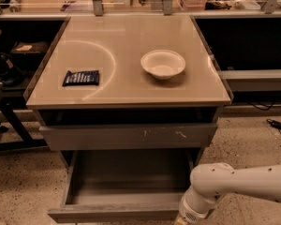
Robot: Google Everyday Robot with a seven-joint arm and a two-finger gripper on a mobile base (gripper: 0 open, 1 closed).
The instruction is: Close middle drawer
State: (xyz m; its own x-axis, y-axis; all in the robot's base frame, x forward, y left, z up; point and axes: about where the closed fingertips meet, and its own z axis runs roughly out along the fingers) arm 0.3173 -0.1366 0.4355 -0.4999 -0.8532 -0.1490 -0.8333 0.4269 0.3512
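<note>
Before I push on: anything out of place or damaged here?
The middle drawer stands pulled far out. The drawer front above bears pale scratches. The gripper is out of view, below the arm at bottom right.

site: likely a lab | cues: cluttered bench, floor cable | gripper: out of view, bottom edge

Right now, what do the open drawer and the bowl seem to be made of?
The drawer: likely grey metal, matte, thin flat walls. The bowl: pale, dull; paper or plastic, unclear. The gripper: at bottom edge by drawer's front.
</note>
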